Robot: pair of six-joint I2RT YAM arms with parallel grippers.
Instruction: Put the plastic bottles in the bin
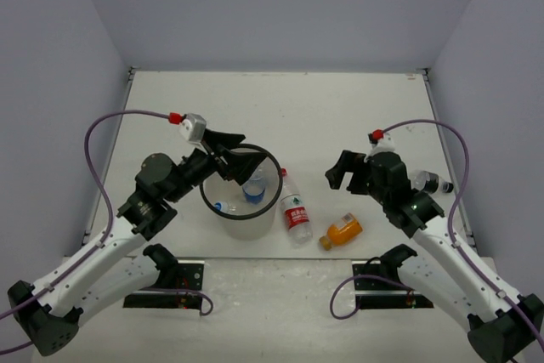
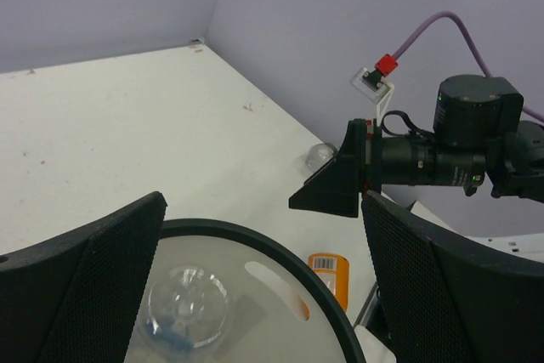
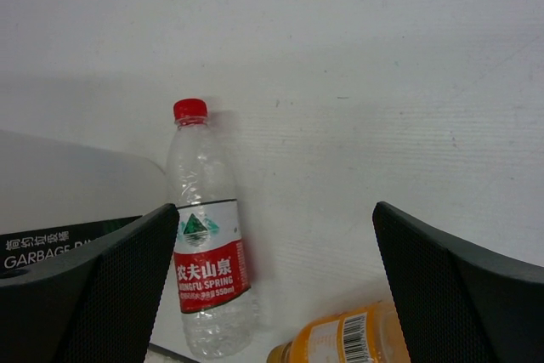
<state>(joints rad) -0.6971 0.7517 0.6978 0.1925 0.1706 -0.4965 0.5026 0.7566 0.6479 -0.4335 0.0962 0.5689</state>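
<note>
Both empty and spread wide, the left gripper [image 1: 242,152] hung over the bin [image 1: 246,225] at centre left of the overhead view, and the right gripper [image 1: 342,172] above the bench [image 1: 340,108] at centre right. The likely risk was that the red-capped bottle [image 1: 295,212], lying just beside the bin wall, would roll away or the bin get nudged under a descending finger. Count: one bin. Three bottles lay outside it, the red-capped bottle, an orange bottle [image 1: 342,231] and a black-labelled bottle [image 1: 435,183] at far right. Seemingly two clear bottles [image 1: 255,186] were inside.
</note>
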